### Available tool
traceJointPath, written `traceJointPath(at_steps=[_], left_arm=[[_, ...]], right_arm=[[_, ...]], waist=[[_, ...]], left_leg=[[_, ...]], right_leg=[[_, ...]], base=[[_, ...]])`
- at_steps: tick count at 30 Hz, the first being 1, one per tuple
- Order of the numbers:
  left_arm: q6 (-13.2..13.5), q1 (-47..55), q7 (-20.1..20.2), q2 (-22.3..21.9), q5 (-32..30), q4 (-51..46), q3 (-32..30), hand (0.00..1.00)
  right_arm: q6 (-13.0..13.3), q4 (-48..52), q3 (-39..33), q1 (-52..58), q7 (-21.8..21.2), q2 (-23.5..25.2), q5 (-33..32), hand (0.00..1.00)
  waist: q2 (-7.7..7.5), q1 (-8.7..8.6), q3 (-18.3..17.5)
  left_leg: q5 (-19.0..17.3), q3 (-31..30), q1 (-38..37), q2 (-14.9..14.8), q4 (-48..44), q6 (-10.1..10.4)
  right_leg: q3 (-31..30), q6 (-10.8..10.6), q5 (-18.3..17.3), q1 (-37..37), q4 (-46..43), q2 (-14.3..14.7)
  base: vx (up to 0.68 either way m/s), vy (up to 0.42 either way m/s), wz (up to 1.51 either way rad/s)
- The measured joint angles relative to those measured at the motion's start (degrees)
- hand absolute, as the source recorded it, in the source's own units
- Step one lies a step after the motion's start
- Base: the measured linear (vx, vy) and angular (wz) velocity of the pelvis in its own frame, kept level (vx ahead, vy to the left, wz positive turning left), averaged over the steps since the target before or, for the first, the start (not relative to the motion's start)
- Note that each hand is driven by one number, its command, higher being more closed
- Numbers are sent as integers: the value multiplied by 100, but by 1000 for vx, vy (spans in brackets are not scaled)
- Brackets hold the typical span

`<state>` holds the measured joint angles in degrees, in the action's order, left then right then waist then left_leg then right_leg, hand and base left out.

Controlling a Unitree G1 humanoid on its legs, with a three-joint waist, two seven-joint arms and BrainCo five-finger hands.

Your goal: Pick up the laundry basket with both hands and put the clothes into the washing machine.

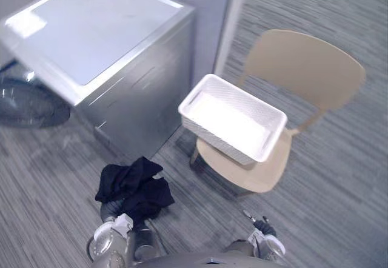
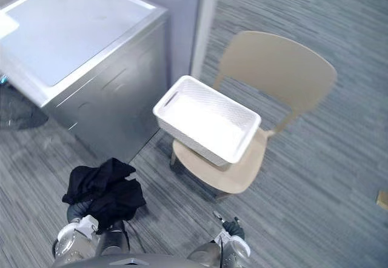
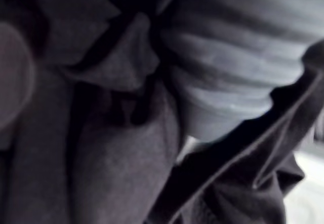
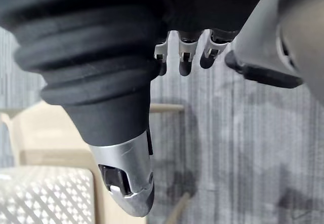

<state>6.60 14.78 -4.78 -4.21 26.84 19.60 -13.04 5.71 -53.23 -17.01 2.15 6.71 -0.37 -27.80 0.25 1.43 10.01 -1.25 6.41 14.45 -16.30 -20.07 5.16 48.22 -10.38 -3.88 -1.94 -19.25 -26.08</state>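
At far left, washing machine (image 1: 91, 37). Lower left, black clothes (image 1: 134, 189) bunched over left hand (image 3: 228, 67); fingers hidden, can't tell. Centre, 1 white basket (image 1: 233, 117) sat on beige chair (image 1: 303, 68), no clothes inside. Lower right, right hand (image 4: 126, 178) hanging w/ fingers loose, gripping nothing.

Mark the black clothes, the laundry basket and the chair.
black clothes (image 1: 134, 189), left eye view, middle of the bundle.
laundry basket (image 1: 213, 136), left eye view, near side wall.
chair (image 1: 309, 68), left eye view, backrest.
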Motion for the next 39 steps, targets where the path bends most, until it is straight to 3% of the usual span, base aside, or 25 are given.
traceJointPath(at_steps=[1, 2, 3, 4, 6, 7, 9, 10, 11, 13, 14, 16, 19, 22, 23, 24, 27, 28, 30, 32, 34, 35, 37, 38, 39], left_arm=[[2, -4, -20, 15, -27, 19, -43, 100], [5, -1, -15, 45, -107, 41, -26, 100], [-9, 11, 8, 54, -129, 74, 59, 100], [-34, 51, 40, 51, -205, 84, 99, 100], [-35, 38, 21, 78, -241, 79, 71, 100], [-34, 27, 21, 99, -276, 82, 71, 100], [-34, 69, 4, 114, -376, 133, 106, 100], [-31, 148, -8, 173, -426, 135, 277, 100], [-28, 146, -29, 331, -450, 152, 479, 100], [-31, 150, -38, 428, -463, 147, 569, 100], [-42, 167, -52, 417, -472, 146, 735, 100], [-44, 158, -40, 365, -486, 145, 1035, 100], [-68, 8, 25, 262, -546, 144, 1392, 100], [-112, -137, 28, 135, -637, 179, 1562, 100], [-156, -122, 26, 1, -685, 173, 1593, 100], [-156, -106, 31, 4, -689, 142, 1614, 100], [-154, -94, 26, -2, -682, 70, 1546, 100], [-155, -5, 30, 3, -682, -34, 1539, 100], [-153, 98, 36, 4, -682, -75, 1520, 100], [-149, 140, 46, 19, -683, -90, 1513, 100], [-158, 145, 45, 59, -683, -87, 1480, 100], [-162, 199, 26, 64, -671, -87, 1491, 100], [-183, 270, 12, 69, -665, -83, 1498, 100], [-189, 274, 7, 69, -664, -68, 1530, 100], [-192, 272, 19, 74, -663, -5, 1597, 100]], right_arm=[[4, -14, -1, 3, -4, 59, -8, 0], [5, -86, -14, 38, 1, -11, -21, 0], [1, -161, -37, 16, 7, -43, -67, 0], [-31, -208, -185, -49, 22, -138, -121, 0], [-98, -176, -244, -110, 39, -218, -132, 0], [-97, -173, -240, -135, 89, -226, -241, 0], [-108, -149, -230, -261, 145, -157, -418, 0], [-108, -28, -191, -256, 143, -82, -459, 0], [-112, 252, -123, -173, 139, 140, -504, 0], [-104, 620, 77, -74, 132, 392, -649, 0], [-87, 916, 328, -9, 74, 380, -802, 0], [-21, 1282, 388, 20, 46, 379, -870, 0], [35, 1474, 529, 138, -31, 377, -902, 0], [32, 1535, 556, 473, -16, 386, -903, 0], [47, 1675, 504, 579, -5, 376, -904, 0], [52, 1699, 510, 626, -14, 380, -905, 0], [32, 1709, 563, 601, -20, 385, -913, 0], [34, 1760, 568, 668, -20, 373, -967, 0], [33, 1787, 579, 687, -18, 383, -1023, 0], [34, 1719, 552, 611, -18, 352, -1019, 0], [29, 1558, 549, 381, 9, 331, -1020, 0], [35, 1547, 556, 360, 14, 313, -1019, 0], [73, 1229, 538, 233, 19, 222, -1012, 0], [79, 990, 470, 162, 35, 122, -1005, 0], [64, 888, 409, 214, 96, 10, -990, 0]], waist=[[-44, -12, -12], [-89, -10, -39], [25, 11, -28], [116, 69, -40], [68, 32, -79], [89, 42, -91], [131, 135, -118], [150, 89, -151], [148, 28, -134], [13, 16, -113], [-111, -23, -122], [-135, -100, -127], [-167, -338, -156], [-444, -488, -336], [-171, -465, -374], [-74, -444, -385], [68, -324, -325], [129, -274, -322], [118, -181, -323], [70, -152, -342], [4, -198, -326], [-68, -235, -332], [-160, -237, -356], [-162, -220, -381], [-55, -226, -447]], left_leg=[[-115, -45, 25, 21, -100, 170], [-485, -33, -6, 83, -297, 421], [-724, -34, -23, 77, -410, 465], [-1015, -24, 72, 162, -624, 441], [-1107, -108, 154, 570, -722, 287], [-1092, -203, 209, 785, -715, 233], [-1024, -202, 57, 1018, -513, 33], [-956, -341, -116, 1134, -285, -122], [-920, -627, -258, 1172, -146, -257], [-882, -721, -587, 1283, 132, -404], [-897, -732, -929, 1380, 324, -468], [-929, -639, -1196, 1396, 507, -514], [-948, -658, -1324, 1345, 665, -496], [-1199, -751, -1367, 1441, 395, -128], [-1388, -771, -1399, 1176, 105, -28], [-1448, -723, -1444, 1064, -39, 5], [-1203, -503, -552, 710, -2805, 210], [-976, -499, -117, 606, -4123, 459], [-951, -326, 254, 399, -4916, 317], [-1041, -233, 543, -16, -3940, -95], [-1041, -478, 634, -282, -2738, -212], [-969, -1024, 555, -312, -1709, -301], [-842, -2100, 310, -171, -723, -118], [-721, -2292, 103, -113, -333, 120], [-426, -2033, -72, -117, 94, 632]], right_leg=[[-118, 182, 174, 67, 380, 311], [-98, 97, 655, 305, 494, 332], [-117, 51, 687, 365, 453, 311], [-116, 50, 687, 422, 255, 140], [-29, 112, 789, 421, -33, -306], [-44, 429, 1041, 409, -152, -499], [-621, 1436, 1764, 243, -267, -600], [-1430, 1641, 2087, 28, -481, -513], [-2176, 1290, 1145, -94, -992, -65], [-2809, 1162, -35, -375, -1794, 592], [-2886, 1205, -715, -647, -2419, 1126], [-2629, 1248, -1100, -1014, -2519, 1604], [-2730, 1038, -1091, -1535, -1794, 1931], [-3238, 1054, -406, -1248, -585, 1802], [-3057, 1002, -541, -1046, -522, 2005], [-3039, 1016, -601, -960, -479, 2113], [-2998, 1084, -877, -404, -282, 2395], [-2959, 1051, -911, -168, -227, 2450], [-3024, 1011, -917, 103, -168, 2461], [-3195, 890, -959, 217, 15, 2460], [-3490, 836, -990, 122, -57, 2441], [-3815, 731, -1054, 1, -246, 2383], [-4294, 439, -1264, -133, -545, 2189], [-4533, 221, -1407, -209, -728, 1989], [-4739, 32, -1484, -172, -767, 1836]], base=[[-17, 159, 70], [36, 156, 70], [63, 249, 60], [43, 314, 45], [19, 264, 64], [48, 245, 68], [46, 298, 45], [95, 325, 63], [103, 285, 74], [91, 159, 57], [84, 114, 37], [55, 59, 27], [129, -81, 66], [260, -236, 93], [330, -246, 46], [345, -175, 9], [329, -146, 1], [298, -56, -13], [313, -12, -21], [333, 65, -38], [236, 121, -46], [317, 251, -69], [326, 348, -101], [385, 638, -116], [385, 704, -94]])
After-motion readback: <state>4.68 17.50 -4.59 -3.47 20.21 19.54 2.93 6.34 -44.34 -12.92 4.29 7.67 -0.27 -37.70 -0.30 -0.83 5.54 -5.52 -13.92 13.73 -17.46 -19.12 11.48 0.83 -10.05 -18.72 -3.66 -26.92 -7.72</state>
